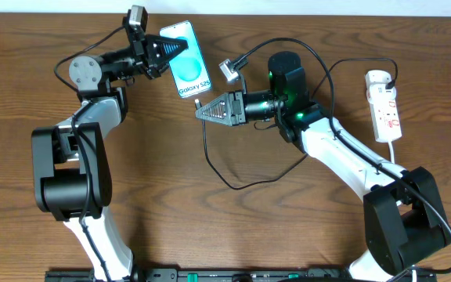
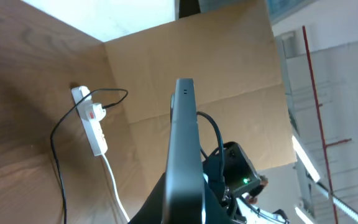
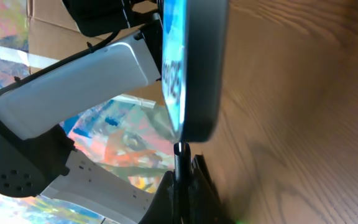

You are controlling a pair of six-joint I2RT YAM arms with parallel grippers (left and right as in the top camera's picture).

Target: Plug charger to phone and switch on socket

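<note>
Now left jaws clamp the phone (image 1: 188,66) while right jaws pinch the charger (image 3: 178,158) tip at its end.

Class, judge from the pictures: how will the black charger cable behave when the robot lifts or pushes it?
Probably floppy: the charger cable lies in slack loops on the table, so pushing likely bends it rather than sliding it. Likely light, being very thin. Only the short tip pinched in the right tool seems to hold straight.
</note>
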